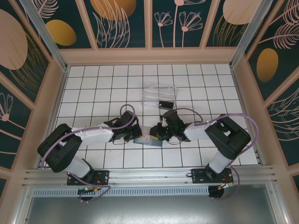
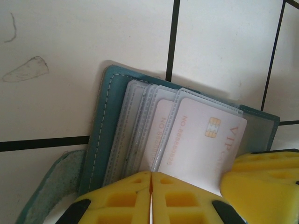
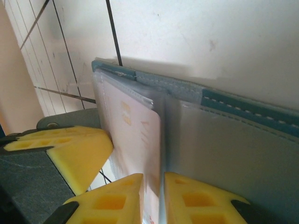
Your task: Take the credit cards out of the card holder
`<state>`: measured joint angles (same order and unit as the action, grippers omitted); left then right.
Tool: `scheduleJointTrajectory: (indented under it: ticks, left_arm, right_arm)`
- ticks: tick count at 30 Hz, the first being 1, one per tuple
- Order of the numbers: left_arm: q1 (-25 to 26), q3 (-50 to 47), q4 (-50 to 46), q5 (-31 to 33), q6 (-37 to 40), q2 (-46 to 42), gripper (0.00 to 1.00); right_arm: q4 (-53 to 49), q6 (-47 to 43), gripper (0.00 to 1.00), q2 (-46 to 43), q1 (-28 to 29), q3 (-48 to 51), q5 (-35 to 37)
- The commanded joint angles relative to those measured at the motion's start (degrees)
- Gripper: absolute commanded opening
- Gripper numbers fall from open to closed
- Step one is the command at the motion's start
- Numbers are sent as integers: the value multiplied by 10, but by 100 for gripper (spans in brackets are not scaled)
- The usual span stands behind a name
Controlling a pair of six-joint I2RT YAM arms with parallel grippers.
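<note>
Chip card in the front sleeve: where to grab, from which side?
Card: right long edge, pinched across its flat faces, coming from the right side of the left wrist view. The sleeve has a stitched rim round its far end and left edge, so it likely slides out sideways, to the right.

The card holder (image 2: 108, 116) is showing a matt, grainy, leather-like teal skin with pale stitching, its clear plastic sleeves (image 2: 135, 130) are gleaming smoothly over a glossy credit card (image 2: 205, 149), and the fingers (image 2: 117, 200) of the left gripper (image 2: 151, 186) are looking like matt yellow plastic above glossy white tiles (image 2: 70, 37).
</note>
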<state>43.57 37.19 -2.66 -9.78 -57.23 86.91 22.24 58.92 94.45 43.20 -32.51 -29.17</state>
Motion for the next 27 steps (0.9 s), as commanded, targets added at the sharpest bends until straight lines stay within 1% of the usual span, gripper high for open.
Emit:
scheduleJointTrajectory:
  ticks: [1, 10, 17, 24, 27]
  left_arm:
    - [2, -8, -11, -8, 5, 15, 9]
    - [2, -11, -14, -2, 1, 14, 9]
    - [2, -8, -20, 3, 0, 15, 9]
    - [2, -6, -27, 6, -2, 12, 9]
    - [2, -4, -31, 8, -3, 12, 9]
  right_arm:
    - [26, 4, 18, 10, -3, -6, -10]
    - [59, 13, 10, 8, -6, 9, -10]
    - [44, 10, 11, -22, -15, 31, 3]
    - [49, 7, 12, -21, -15, 36, -2]
    - [47, 6, 15, -25, -15, 38, -1]
